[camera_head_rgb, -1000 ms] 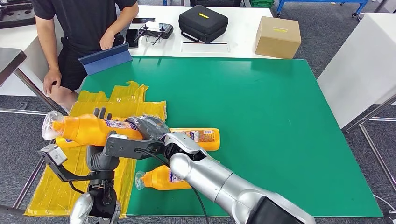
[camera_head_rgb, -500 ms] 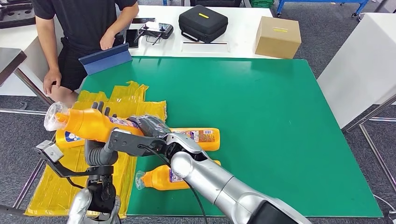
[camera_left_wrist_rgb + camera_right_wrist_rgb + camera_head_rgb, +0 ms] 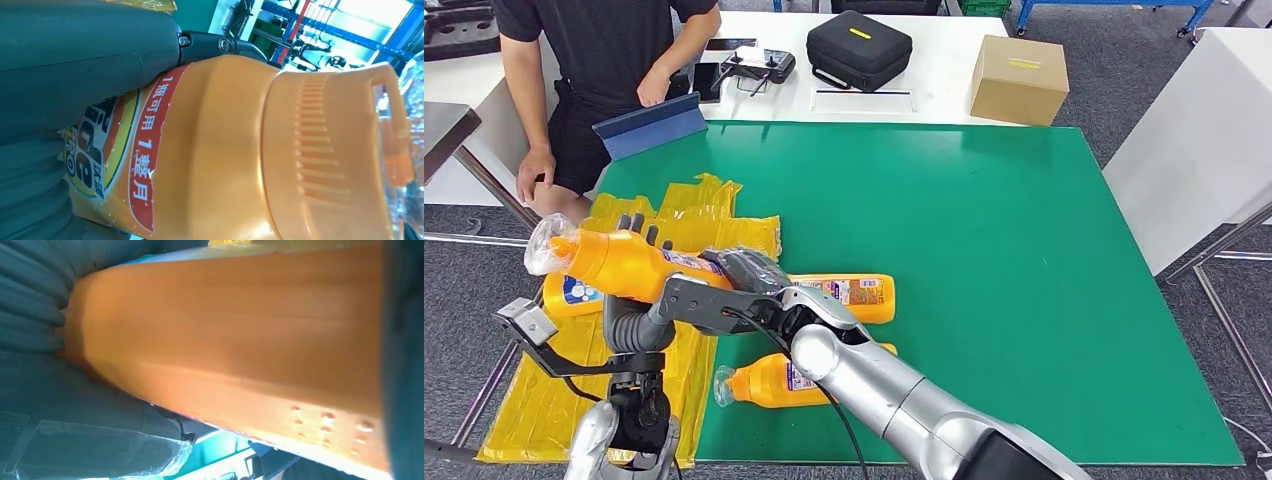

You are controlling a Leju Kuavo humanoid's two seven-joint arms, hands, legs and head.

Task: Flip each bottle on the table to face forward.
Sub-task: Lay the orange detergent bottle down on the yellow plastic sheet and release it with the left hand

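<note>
Both hands grasp one orange bottle (image 3: 624,264) lifted above the near left part of the green table (image 3: 984,260). The left hand (image 3: 636,300) holds it from beneath, dark fingertips (image 3: 637,226) showing past its far side; the left wrist view shows this hand (image 3: 60,75) pressed against the labelled body of the bottle (image 3: 240,150), near the shoulder and ribbed neck. The right hand (image 3: 742,275), wrapped in a clear cover, clasps the bottle's base end, and the right wrist view shows the smooth orange side of the bottle (image 3: 240,335) running between its grey parts (image 3: 35,300). The bottle lies tilted, its clear-capped end raised and pointing away from the right hand, beyond the left hand. Just under the left hand, a second bottle (image 3: 574,296) lies on yellow plastic bags (image 3: 684,220). Just beyond the right hand, a third bottle (image 3: 854,296) lies flat on the table. Nearer the robot, under the right forearm, a fourth bottle (image 3: 769,384) lies on its side. Well beyond the hands, a person (image 3: 594,70) sits by a blue folder (image 3: 649,125), with a black case (image 3: 859,48) and a cardboard box (image 3: 1018,80) on a white table (image 3: 944,90).
</note>
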